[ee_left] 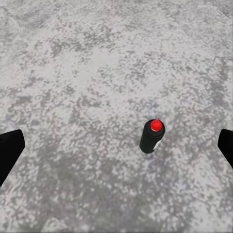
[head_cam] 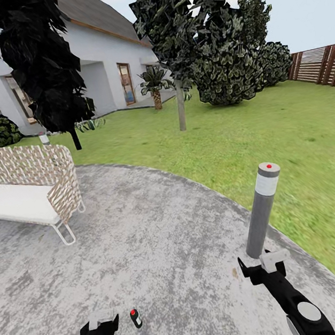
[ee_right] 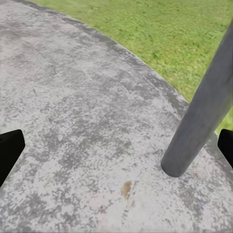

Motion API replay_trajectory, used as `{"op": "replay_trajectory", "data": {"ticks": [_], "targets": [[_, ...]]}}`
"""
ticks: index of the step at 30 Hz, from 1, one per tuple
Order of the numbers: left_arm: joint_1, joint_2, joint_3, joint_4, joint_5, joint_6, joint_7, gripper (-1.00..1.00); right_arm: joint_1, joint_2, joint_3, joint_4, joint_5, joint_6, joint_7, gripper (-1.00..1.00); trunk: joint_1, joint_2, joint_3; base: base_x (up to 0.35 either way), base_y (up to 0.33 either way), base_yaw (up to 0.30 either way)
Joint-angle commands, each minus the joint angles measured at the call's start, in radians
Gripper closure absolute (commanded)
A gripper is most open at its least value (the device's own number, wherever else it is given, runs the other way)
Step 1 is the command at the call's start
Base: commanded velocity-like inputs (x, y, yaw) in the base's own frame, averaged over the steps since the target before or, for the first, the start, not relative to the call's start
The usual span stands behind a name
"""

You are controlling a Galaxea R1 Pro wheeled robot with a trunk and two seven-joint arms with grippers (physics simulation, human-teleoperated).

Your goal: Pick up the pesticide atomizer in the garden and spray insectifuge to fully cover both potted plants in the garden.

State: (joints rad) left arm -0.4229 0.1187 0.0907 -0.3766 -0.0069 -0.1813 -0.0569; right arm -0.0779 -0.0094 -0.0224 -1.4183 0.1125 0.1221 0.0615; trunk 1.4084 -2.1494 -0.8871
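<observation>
At the far left of the head view a wicker bench (head_cam: pixel 26 181) with a white cushion stands on the round stone patio (head_cam: pixel 161 228), and behind it, by the house (head_cam: pixel 95 54), a low rosette of green leaves (head_cam: pixel 89 124) that may be one of the potted plants sits on the lawn (head_cam: pixel 270 129), too small to tell for sure; nearer, the left gripper (head_cam: pixel 103 319) hangs low over the paving with its fingers (ee_left: pixel 10 148) spread wide and nothing between them; just beside it, toward the middle, the pesticide atomizer (head_cam: pixel 136 318) stands upright on the stone, a small dark bottle with a red cap, and the left wrist view shows it (ee_left: pixel 152 136) apart from both finger tips and nearer one of them; further right a grey bollard (head_cam: pixel 262 212) with a red dot on top rises at the patio's edge, and the right gripper (head_cam: pixel 261 266) sits close by its foot, fingers (ee_right: pixel 10 149) likewise wide and empty. The step in hand looks like the pick-up, not yet made; the next move calls for centring the left fingers about the bottle, lowering and closing without tipping it.
</observation>
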Motion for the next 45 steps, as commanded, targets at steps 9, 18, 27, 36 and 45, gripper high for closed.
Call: {"op": "replay_trajectory", "data": {"ticks": [9, 18, 27, 36, 45], "targets": [[0.001, -0.001, 0.006, 0.001, -0.002, -0.004, -0.007, -1.0, 0.0, 0.0, 0.001, -0.003, 0.008, 0.004, 0.006, -1.0, 0.034, -0.064, -0.029, 0.0, 0.0, 0.0], [0.001, -0.004, 0.004, 0.001, -0.053, -0.004, -0.008, -1.0, 0.0, 0.002, -0.002, -0.005, 0.007, 0.005, 0.006, -1.0, 0.069, -0.127, -0.065, 0.0, 0.0, 0.0], [0.0, -0.007, 0.004, 0.001, -0.066, -0.005, -0.008, -1.0, 0.0, 0.002, -0.002, -0.006, 0.006, 0.006, 0.004, -1.0, 0.103, -0.19, -0.107, 0.0, 0.0, 0.0], [0.0, -0.005, 0.004, 0.001, -0.067, -0.009, -0.008, -1.0, 0.0, 0.002, -0.004, -0.007, 0.006, 0.014, 0.003, -1.0, 0.138, -0.253, -0.149, 0.0, 0.0, 0.0], [0.0, -0.005, 0.004, 0.001, -0.067, -0.024, -0.008, -1.0, 0.0, 0.002, -0.004, -0.007, 0.006, 0.017, 0.003, -1.0, 0.172, -0.316, -0.192, 0.0, 0.0, 0.0]]}}
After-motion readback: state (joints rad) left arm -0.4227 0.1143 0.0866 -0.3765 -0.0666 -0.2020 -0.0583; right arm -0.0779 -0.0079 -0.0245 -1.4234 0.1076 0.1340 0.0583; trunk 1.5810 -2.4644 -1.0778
